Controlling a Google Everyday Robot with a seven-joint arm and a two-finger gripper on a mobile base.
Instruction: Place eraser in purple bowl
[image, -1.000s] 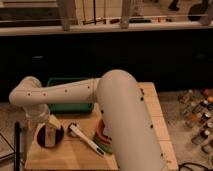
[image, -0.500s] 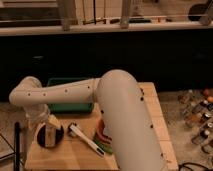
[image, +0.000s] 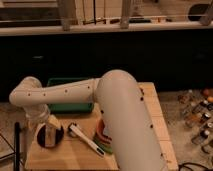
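The purple bowl sits on the front left of the wooden table. My white arm reaches from the lower right across to the left and bends down over the bowl. My gripper hangs right above the bowl and partly covers it. A pale block with a dark band, the eraser, shows at the gripper's tip in the bowl. I cannot tell whether it is held or rests in the bowl.
A green rectangular tray stands behind the bowl. A long white utensil lies to the bowl's right. A stack of orange and green bowls is partly hidden by my arm. Bottles stand off the table's right side.
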